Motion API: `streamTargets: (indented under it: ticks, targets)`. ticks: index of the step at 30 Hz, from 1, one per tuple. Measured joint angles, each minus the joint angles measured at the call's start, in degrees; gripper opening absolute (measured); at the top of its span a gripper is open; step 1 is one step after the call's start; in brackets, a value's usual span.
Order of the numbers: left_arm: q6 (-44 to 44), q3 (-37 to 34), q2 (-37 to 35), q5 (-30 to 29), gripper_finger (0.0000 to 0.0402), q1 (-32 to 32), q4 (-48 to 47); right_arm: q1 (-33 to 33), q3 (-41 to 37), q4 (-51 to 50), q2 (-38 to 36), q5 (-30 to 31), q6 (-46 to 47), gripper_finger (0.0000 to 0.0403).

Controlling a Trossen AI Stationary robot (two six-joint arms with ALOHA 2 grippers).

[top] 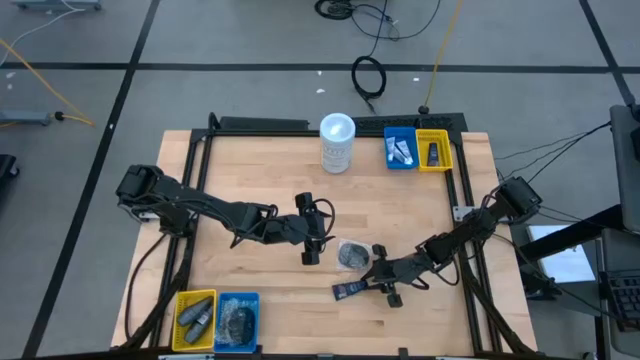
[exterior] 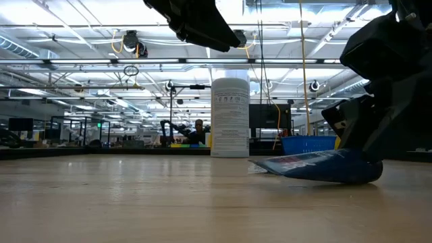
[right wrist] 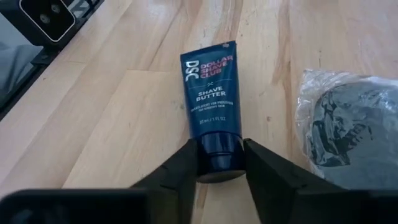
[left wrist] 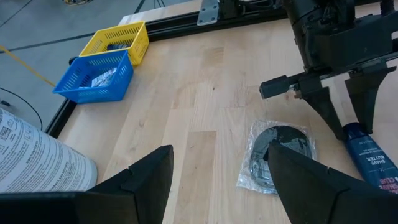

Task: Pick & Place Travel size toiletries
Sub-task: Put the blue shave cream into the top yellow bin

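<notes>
Now the wooden surface holds a tall white canister at its far side. Near the front, the right pincer hugs the cap end of a navy tube lying flat. Just beside it sits a dark wrapped bundle. Above, the left pincer hangs wide.

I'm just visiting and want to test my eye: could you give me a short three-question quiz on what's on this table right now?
1. True or false: the right gripper has its fingers either side of the navy tube's cap end.
2. What lies beside the tube? A) clear-wrapped dark bundle B) a spoon
3. Fill in: the tall white canister stands ___.

Key: 1 true; 2 A; 3 upright, at the table's far edge near the blue bin.
</notes>
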Motion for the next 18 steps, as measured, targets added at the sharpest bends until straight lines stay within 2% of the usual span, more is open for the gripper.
streamTargets:
  ticks: [4, 7, 11, 18]
  targets:
    - [0.0, 0.0, 0.0, 0.0, 0.0255, 0.0, 0.0, 0.0, -0.1, -1.4, 0.2, -0.1, 1.3, 0.0187]
    - [0.0, 0.0, 0.0, 0.0, 0.0255, 0.0, 0.0, 0.0, -0.1, -0.6, 0.1, 0.3, 1.4, 0.0218]
    - [0.0, 0.0, 0.0, 0.0, 0.0255, 0.0, 0.0, 0.0, -0.1, -0.7, 0.2, 1.5, 1.1, 0.0225]
    - [0.0, 0.0, 0.0, 0.0, 0.0255, 0.0, 0.0, 0.0, -0.1, -0.3, 0.1, 1.5, 1.0, 0.0198]
